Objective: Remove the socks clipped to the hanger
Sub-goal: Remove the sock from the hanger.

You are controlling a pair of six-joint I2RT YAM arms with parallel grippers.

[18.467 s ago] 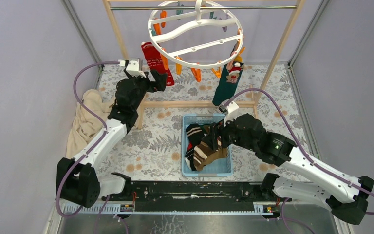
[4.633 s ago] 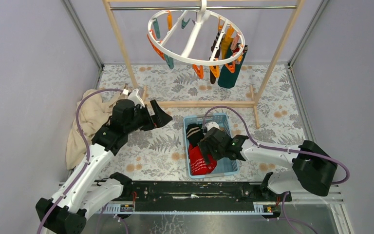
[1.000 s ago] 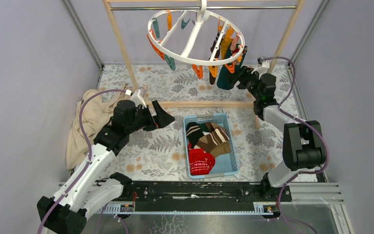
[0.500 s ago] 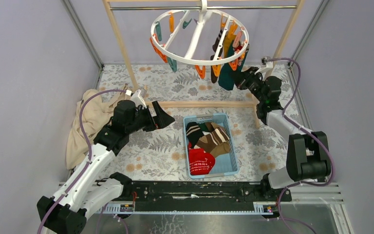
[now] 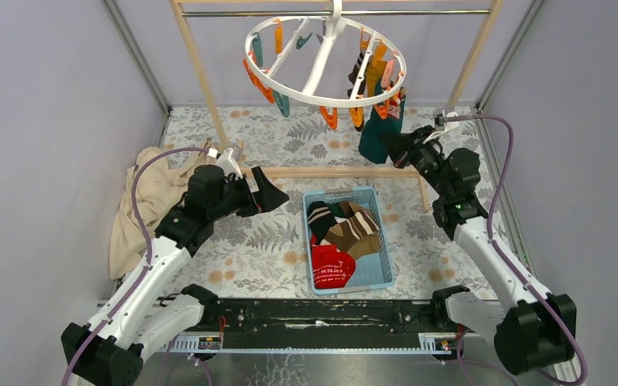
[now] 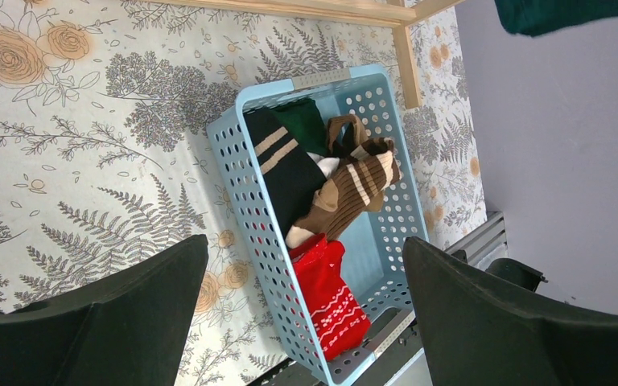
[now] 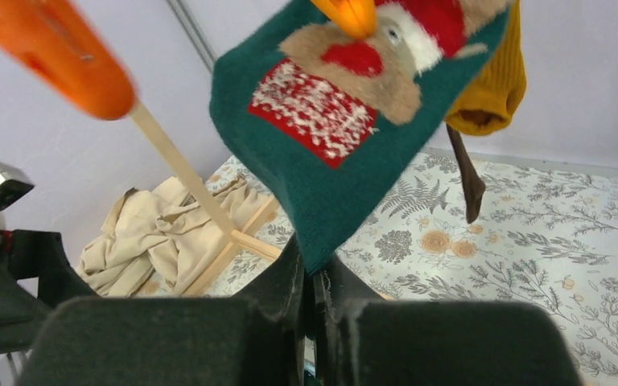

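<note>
The wooden rack (image 5: 201,80) stands at the far side, and the round white hanger (image 5: 319,71) hangs tilted from its top bar. A beige cloth (image 5: 141,209) lies at the left. The blue basket (image 5: 343,193), near the middle, holds several socks (image 5: 342,237). A green sock (image 7: 330,161) hangs clipped at the hanger's right side. The right gripper (image 7: 311,269) is pinched tight on its lower tip. The left gripper (image 5: 267,191), spread wide and holding nothing, hovers left of the basket.

fuzzy knit sock (image 7: 322,177), glossy plastic clip (image 7: 56,56), smooth wooden rack (image 7: 177,164).
</note>
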